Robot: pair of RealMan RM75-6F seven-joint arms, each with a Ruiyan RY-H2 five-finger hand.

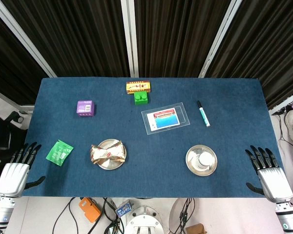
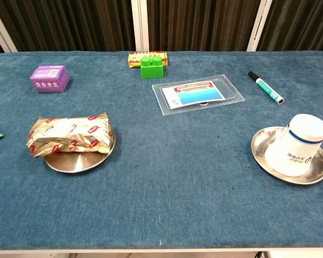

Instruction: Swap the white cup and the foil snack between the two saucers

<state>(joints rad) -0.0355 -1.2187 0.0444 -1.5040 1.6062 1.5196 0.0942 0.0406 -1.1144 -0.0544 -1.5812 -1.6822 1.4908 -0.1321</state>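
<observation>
A foil snack (image 1: 107, 152) (image 2: 69, 134) lies across the left metal saucer (image 1: 109, 164) (image 2: 78, 162). A white paper cup (image 1: 203, 158) (image 2: 298, 145) stands upside down on the right metal saucer (image 1: 192, 163) (image 2: 262, 148). My left hand (image 1: 17, 171) hovers off the table's front left corner, fingers spread, holding nothing. At the front right corner my right hand (image 1: 268, 173) is likewise spread and empty. Both hands are far from the saucers and show only in the head view.
A green packet (image 1: 59, 152) lies left of the snack's saucer. Further back are a purple box (image 1: 85, 107) (image 2: 49, 78), a green brick (image 1: 141, 98) (image 2: 153, 67) against a yellow-red box (image 1: 137, 86), a clear card sleeve (image 1: 165, 118) (image 2: 198, 93) and a marker (image 1: 203, 113) (image 2: 266, 87).
</observation>
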